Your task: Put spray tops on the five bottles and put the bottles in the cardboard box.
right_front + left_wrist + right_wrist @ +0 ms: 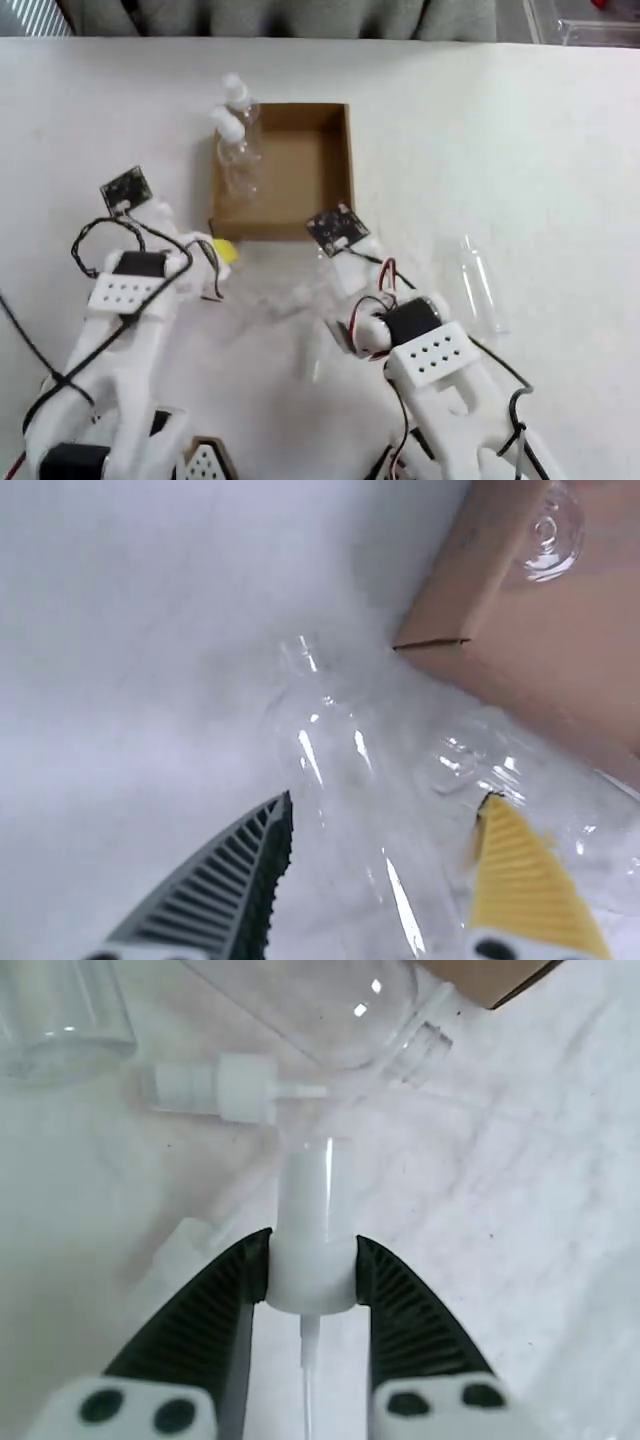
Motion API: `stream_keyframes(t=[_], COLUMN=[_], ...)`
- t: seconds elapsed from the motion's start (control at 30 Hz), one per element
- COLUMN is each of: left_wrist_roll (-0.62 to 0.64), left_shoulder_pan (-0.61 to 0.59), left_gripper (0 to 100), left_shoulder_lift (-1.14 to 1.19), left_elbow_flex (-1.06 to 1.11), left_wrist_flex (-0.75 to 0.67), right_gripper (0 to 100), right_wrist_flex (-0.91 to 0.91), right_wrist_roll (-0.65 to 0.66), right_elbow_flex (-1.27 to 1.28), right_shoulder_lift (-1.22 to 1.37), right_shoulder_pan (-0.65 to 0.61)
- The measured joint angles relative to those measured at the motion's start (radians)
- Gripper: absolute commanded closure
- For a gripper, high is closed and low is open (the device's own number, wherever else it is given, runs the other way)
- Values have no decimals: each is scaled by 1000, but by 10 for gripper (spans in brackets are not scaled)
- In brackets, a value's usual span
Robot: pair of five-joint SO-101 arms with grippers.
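White table [540, 140] all round, and the clutter sits just in front of the cardboard box [300, 180]. A stray bottle [482, 288] lies on its side out past the right arm, well apart from the rest. Closer in, the right wrist view picks up a loose spray top [225, 1088] lying flat on the table. Near it is the threaded neck of an uncapped bottle [330, 1000], with a second clear bottle [55, 1010] off to the other side. All of that lies between the right gripper [312, 1240] and the box corner.

Now the jaws. The right gripper's black fingers are clamped on the held spray top [312, 1200], squeezing its collar from both sides. Its thin tube runs back between the fingers and its head points out toward the loose one. On the left gripper [388, 805] the jaws are spread wide, grey finger one side, yellow finger the other. The straddled bottle [340, 770] lies on the table between them. Whether either pad touches it, I can't tell. Its neck end lies close to the box's near corner.

Into the box: the capped bottles [238, 140] lie along the wall on the left arm's side. Two white tops show, and one pokes out past the far rim.
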Motion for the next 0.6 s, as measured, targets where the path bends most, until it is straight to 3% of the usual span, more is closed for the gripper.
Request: stream_keyframes(t=[0.17,0.6], left_wrist_roll=[3,57], left_shoulder_pan=[-37,-89], left_gripper=[717,722], left_shoulder_lift=[199,338], left_elbow_flex=[-86,-120], left_wrist_flex=[0,-34], right_gripper=[984,984], right_wrist_flex=[0,0], right_wrist_roll=[0,2], right_elbow_flex=[0,0], right_shoulder_lift=[0,0], right_shoulder_pan=[-3,-6])
